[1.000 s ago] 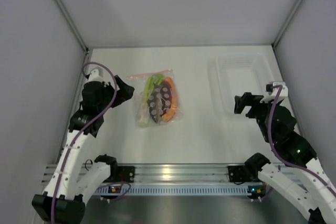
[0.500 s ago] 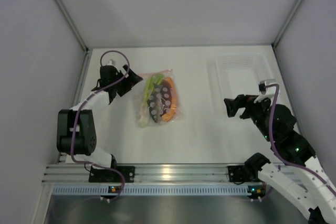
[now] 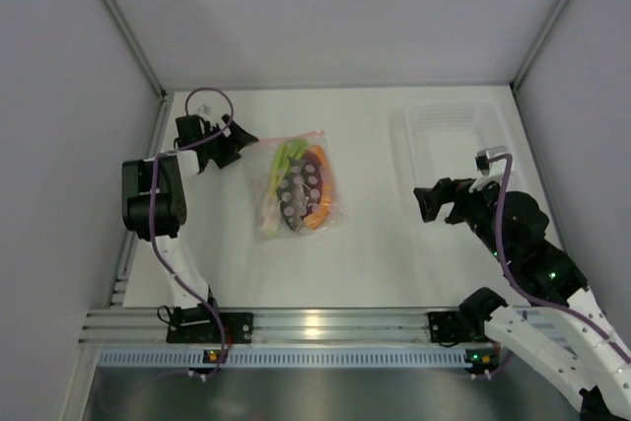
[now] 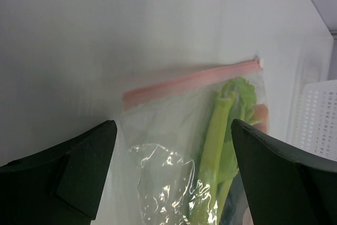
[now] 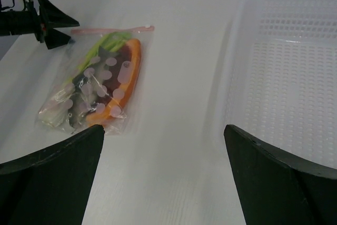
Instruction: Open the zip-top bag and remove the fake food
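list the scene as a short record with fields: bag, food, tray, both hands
zip-top bag: flat on the table, zip strip at the far edge, looks shut
fake food: all inside the bag
tray: clear, right of the bag
left hand: open, by the zip strip's left end, gripping nothing
right hand: open, beside the tray, apart from the bag

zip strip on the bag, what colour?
Pink-red zip strip; clearest in the left wrist view.
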### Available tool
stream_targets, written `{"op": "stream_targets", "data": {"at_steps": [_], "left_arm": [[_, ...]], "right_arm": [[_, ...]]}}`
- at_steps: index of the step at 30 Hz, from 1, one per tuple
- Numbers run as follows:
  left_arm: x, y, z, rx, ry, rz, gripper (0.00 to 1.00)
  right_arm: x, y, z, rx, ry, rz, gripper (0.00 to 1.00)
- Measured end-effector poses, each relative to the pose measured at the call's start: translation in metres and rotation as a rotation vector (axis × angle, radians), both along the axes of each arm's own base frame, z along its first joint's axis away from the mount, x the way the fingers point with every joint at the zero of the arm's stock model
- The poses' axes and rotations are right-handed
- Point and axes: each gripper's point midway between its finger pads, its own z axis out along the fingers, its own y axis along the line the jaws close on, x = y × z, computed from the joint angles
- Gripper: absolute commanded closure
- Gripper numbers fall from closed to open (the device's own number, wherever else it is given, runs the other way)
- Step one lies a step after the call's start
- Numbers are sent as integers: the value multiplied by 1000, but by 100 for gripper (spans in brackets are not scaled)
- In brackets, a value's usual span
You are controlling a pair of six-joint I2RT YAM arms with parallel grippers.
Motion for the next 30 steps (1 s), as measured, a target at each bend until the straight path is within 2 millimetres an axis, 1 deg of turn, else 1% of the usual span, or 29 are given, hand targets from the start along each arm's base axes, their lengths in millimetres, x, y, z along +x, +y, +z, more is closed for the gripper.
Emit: {"op": "stream_targets", "data": {"at_steps": [2,4,7,8,10,11,12,13,14,15,17,20,21,23,26,27,30], "left_arm": [[9,-5,0,-28,-26,-39,6],[14,-10,1,-59,-53,-71,9],[15,-17,-1,-108,-64,-102,26],[15,-19,-3,-119,-60,-106,37],[14,-22,-8,-137,-43,-107,47],[13,-23,-12,-149,-30,-108,60],[13,-25,-13,-158,-24,-106,71],[13,-26,-16,-159,-14,-102,79],[12,-28,-18,-163,-7,-104,85],[11,-30,-20,-170,4,-103,100],[9,-35,-21,-176,12,-110,100],[8,-46,-9,-176,-10,-139,100],[7,-52,0,-173,-30,-161,100],[2,-72,32,-172,-94,-230,100],[-12,-108,89,-172,-211,-346,100],[-21,-124,115,-174,-265,-396,100],[-47,-156,171,-182,-382,-505,100]], "right_arm": [[1,1,-2,-7,6,4,1],[2,4,-4,-11,14,13,1],[2,7,-6,-13,22,27,1],[2,8,-6,-14,25,31,1],[2,9,-7,-13,28,38,1],[2,10,-7,-13,28,41,1],[2,10,-7,-12,28,42,1],[2,10,-7,-11,28,45,1],[2,11,-6,-10,27,46,0],[2,11,-6,-10,27,48,1],[2,11,-6,-9,26,48,1],[2,11,-5,-7,23,48,1],[2,11,-5,-6,23,48,1],[2,12,-5,-3,20,48,1],[4,13,-8,-1,22,48,1],[4,13,-10,-1,25,48,1],[6,15,-17,-6,35,47,1]]}}
